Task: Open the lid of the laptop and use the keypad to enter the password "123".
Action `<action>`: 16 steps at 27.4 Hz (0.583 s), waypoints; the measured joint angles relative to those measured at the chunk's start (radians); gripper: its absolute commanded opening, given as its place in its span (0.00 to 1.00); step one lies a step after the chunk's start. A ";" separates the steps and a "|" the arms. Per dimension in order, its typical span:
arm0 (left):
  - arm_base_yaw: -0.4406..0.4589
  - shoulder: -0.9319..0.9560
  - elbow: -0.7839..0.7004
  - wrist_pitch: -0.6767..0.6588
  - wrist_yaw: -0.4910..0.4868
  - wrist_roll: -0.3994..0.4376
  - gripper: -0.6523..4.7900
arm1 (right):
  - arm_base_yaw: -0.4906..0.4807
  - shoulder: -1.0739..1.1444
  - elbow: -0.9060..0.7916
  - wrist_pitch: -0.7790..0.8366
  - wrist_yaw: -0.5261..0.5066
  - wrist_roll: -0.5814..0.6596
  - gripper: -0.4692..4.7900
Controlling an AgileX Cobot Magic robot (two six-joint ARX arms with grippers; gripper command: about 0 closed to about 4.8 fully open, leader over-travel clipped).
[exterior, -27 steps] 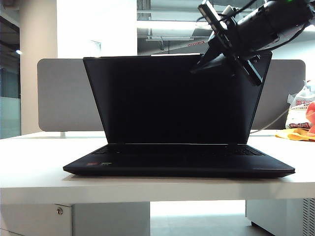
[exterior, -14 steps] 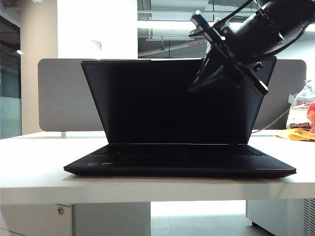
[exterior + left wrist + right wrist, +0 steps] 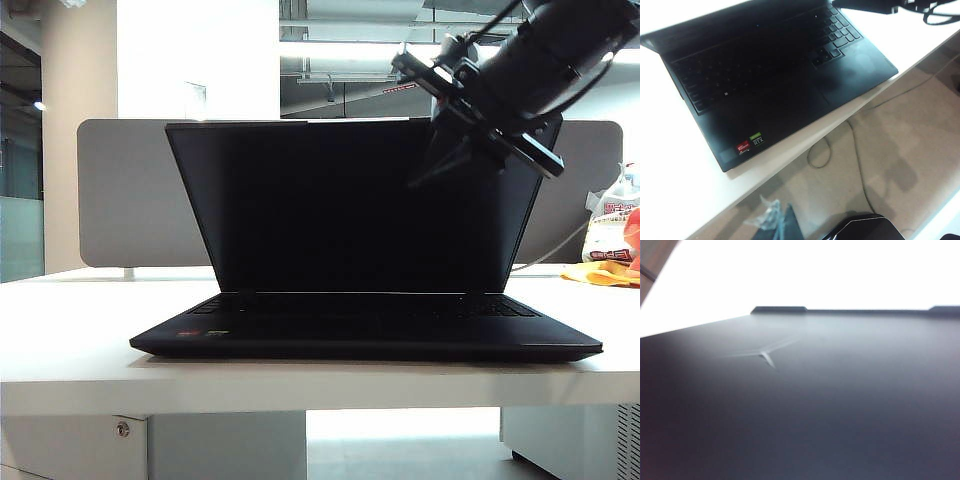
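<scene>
Exterior view: we see the laptop point(image 3: 365, 325) open on the white tabletop point(image 3: 60, 350), its lid point(image 3: 330, 205) upright and the screen dark, with a grey divider board point(image 3: 130, 195) behind. The right pincer point(image 3: 440, 170), fingers pressed together and holding nothing, hangs before the lid's upper right corner, clear of the keys. Left wrist view: only here do we see the keypad point(image 3: 840, 30) at the keyboard's right end, the touchpad point(image 3: 772, 107) and the red and green stickers point(image 3: 750, 142); the left pincer's fingertips show at the bottom edge. Right wrist view: only the lid's matte outer face with its Y-shaped logo point(image 3: 767, 356) appears, blurred.
</scene>
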 measured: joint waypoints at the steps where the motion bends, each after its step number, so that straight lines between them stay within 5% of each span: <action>1: 0.000 0.000 0.000 -0.002 0.000 0.000 0.11 | 0.000 0.000 0.008 0.001 0.001 -0.002 0.08; 16: 0.000 0.000 0.000 -0.027 0.000 0.000 0.11 | -0.020 0.004 0.039 -0.018 0.026 -0.023 0.08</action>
